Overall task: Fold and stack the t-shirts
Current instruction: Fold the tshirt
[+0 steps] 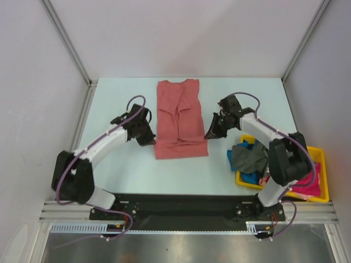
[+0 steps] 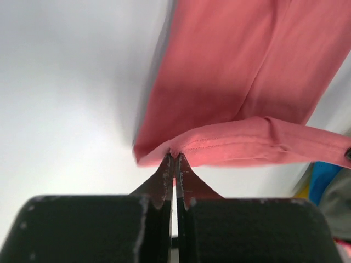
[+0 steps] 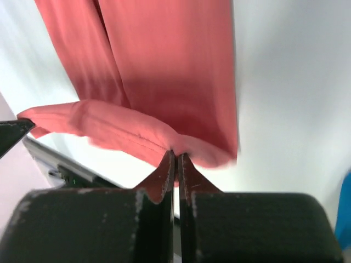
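salmon-red t-shirt point(image 1: 180, 112) is laid flat at centre of table point(image 1: 120, 109). near hem corners are pinched by left gripper point(image 2: 175, 159) and right gripper point(image 3: 175, 155), both clamped on cloth. soft, light, limp: best held at corners, kept taut.

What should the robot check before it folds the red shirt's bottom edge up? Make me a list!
1. Left gripper shut on the salmon-red cloth t-shirt's hem: ok.
2. Right gripper shut on the same hem: ok.
3. Grips at opposite hem corners: ok.
4. Shirt sides folded inward: ok.
5. All hem layers caught: cannot tell.
6. Yellow plastic tray apart from the shirt: ok.
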